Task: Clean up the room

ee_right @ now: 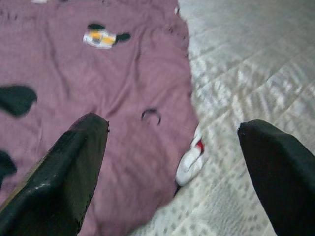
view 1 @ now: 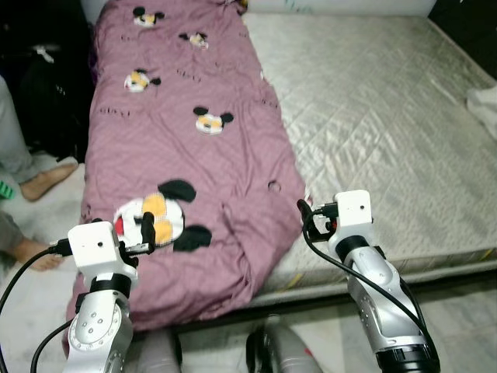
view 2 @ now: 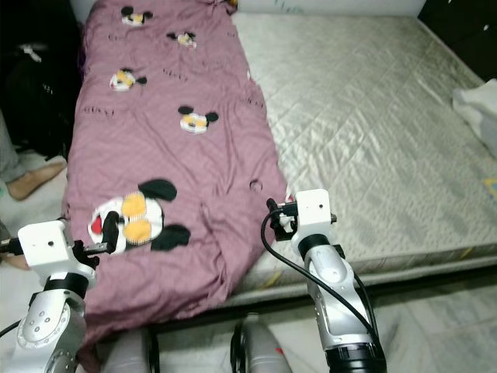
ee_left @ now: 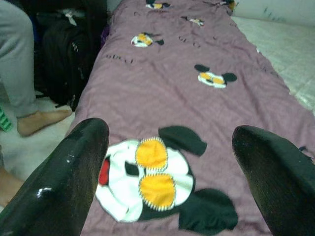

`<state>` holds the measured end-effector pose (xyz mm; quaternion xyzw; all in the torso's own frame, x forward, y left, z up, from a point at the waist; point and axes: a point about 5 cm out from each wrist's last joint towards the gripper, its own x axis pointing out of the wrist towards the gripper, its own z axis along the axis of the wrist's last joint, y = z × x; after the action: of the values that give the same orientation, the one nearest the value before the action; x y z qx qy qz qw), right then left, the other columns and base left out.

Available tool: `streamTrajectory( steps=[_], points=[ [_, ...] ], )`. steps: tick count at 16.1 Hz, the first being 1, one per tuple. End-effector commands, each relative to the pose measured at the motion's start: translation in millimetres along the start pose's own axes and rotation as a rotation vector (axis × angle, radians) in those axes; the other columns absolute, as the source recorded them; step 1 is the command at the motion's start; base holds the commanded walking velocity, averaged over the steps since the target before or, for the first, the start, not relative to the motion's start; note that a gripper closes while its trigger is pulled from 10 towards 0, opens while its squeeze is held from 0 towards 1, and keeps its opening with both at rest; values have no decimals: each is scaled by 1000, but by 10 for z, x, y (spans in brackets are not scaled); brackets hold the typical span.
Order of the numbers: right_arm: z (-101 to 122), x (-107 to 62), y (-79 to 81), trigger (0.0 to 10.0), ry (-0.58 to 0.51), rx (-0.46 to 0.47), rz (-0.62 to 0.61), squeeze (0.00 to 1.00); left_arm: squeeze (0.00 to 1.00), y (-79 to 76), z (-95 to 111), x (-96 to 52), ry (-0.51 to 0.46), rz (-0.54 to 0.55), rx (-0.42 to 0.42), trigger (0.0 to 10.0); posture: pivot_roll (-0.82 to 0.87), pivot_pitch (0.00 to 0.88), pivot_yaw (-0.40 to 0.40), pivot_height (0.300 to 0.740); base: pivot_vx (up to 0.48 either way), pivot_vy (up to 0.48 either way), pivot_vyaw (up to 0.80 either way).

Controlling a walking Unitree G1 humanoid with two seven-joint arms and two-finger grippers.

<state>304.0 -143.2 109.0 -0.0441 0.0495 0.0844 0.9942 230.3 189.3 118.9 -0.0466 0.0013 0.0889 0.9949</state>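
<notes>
Nearest the camera, the two silver arms reach forward over the foot of the bed. The left hand (ee_left: 167, 162) has its black fingers (ee_left: 64, 182) spread wide apart, holding nothing, above the near end of the purple blanket (view 1: 194, 155). The right hand (ee_right: 172, 167) is likewise spread open and empty, poised over the blanket's right edge where it meets the bare mattress (view 1: 388, 116).

The blanket's near end hangs over the foot edge of the mattress in loose folds, and its right border runs up the bed as an uneven line. To the right of that line the mattress lies uncovered. Just beside the blanket's border, under the right hand, a small white item with a red mark (ee_right: 191, 162) sticks out; what it is cannot be told.

The blanket is a quilted mauve-purple, printed with cartoon mouse heads in black, white and yellow, the biggest one (view 1: 155, 217) close to the left hand. It covers the left half of the bed lengthwise.

The mattress is pale grey with a quilted diamond pattern. A white cloth (view 1: 485, 105) sits at its far right edge. To the left of the bed a person's bare foot (view 1: 46, 180) rests on the pale floor (view 1: 46, 217), beside a dark bag (view 1: 46, 93).
</notes>
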Motion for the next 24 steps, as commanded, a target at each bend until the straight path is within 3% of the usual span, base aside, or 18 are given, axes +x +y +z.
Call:
streamTrajectory(
  steps=[1, 7, 16, 21, 24],
  points=[
    [-66, 7, 6, 10000, 32, -25, 9, 0, 0, -17, -76, -5, 42, -10, -34, 10000, 18, 220, -85, 615, 0, 0, 0],
    [-66, 35, 66, 10000, 29, -39, 42, 0, 0, -83, -59, 21, 26, -18, -24, 10000, 18, 223, -86, 615, 0, 0, 0],
    [-50, 74, 141, 10000, 13, -51, 87, 0, 0, -115, -33, 69, 11, -18, -22, 10000, 18, 232, -88, 500, 0, 0, 0],
    [-23, 88, 195, 10000, -6, -49, 122, 0, 0, -131, -16, 81, 5, -20, -25, 10000, 20, 235, -87, 495, 0, 0, 0],
    [6, 88, 224, 10000, -28, -45, 139, 0, 0, -152, 1, 95, 1, -27, -31, 10000, 19, 235, -86, 495, 0, 0, 658]
  ],
)
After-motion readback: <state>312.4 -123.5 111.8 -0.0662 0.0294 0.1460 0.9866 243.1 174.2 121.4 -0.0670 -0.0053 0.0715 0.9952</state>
